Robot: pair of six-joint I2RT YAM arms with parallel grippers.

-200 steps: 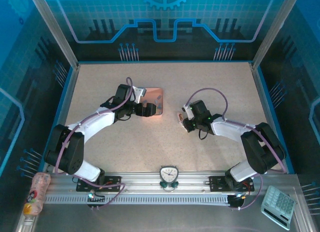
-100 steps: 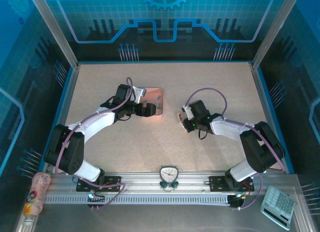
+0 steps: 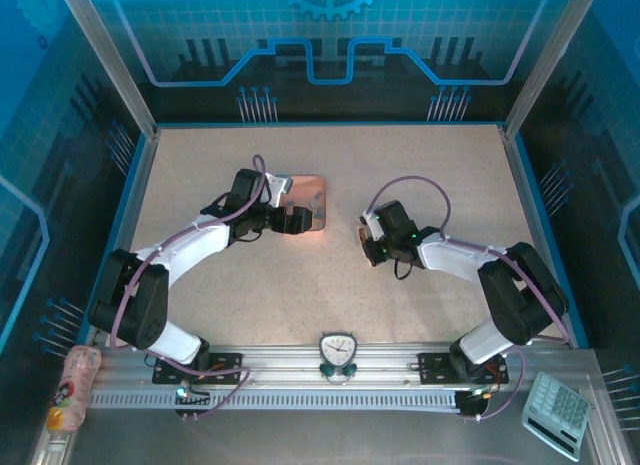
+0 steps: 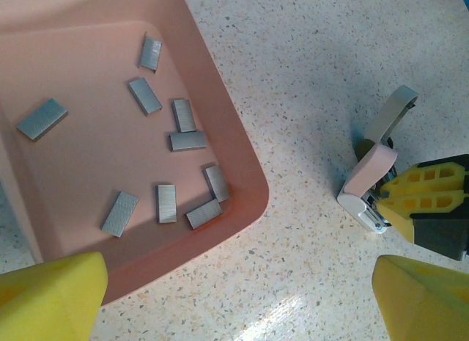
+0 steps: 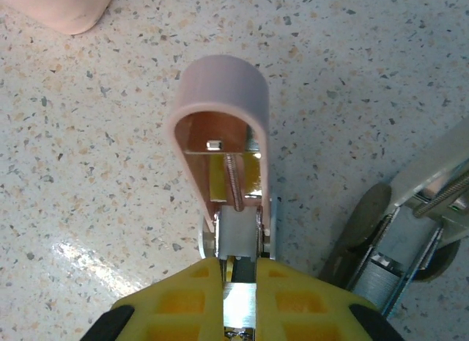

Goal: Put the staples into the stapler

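Note:
The salmon-pink tray (image 4: 249,209) holds several dark grey staples (image 4: 189,141) lying loose. My left gripper (image 4: 238,293) hangs open over the tray's near corner, its yellow fingers (image 4: 51,293) wide apart with nothing between them; from above it (image 3: 297,220) sits at the tray's (image 3: 305,188) front edge. The pale pink stapler (image 5: 223,99) stands open, lid swung up, spring and empty channel exposed. My right gripper (image 5: 238,282) is shut on the stapler's silvery rear. In the left wrist view the stapler (image 4: 370,172) stands right of the tray. From above, the right gripper (image 3: 370,243) holds the stapler (image 3: 363,233).
A small clock-like timer (image 3: 338,350) sits on the front rail between the arm bases. A calculator (image 3: 560,413) lies at the front right and a bottle (image 3: 72,385) at the front left. The tray's corner (image 5: 66,7) is just left of the stapler.
My right gripper has barely moved, still holding the stapler. The left arm has stayed in place.

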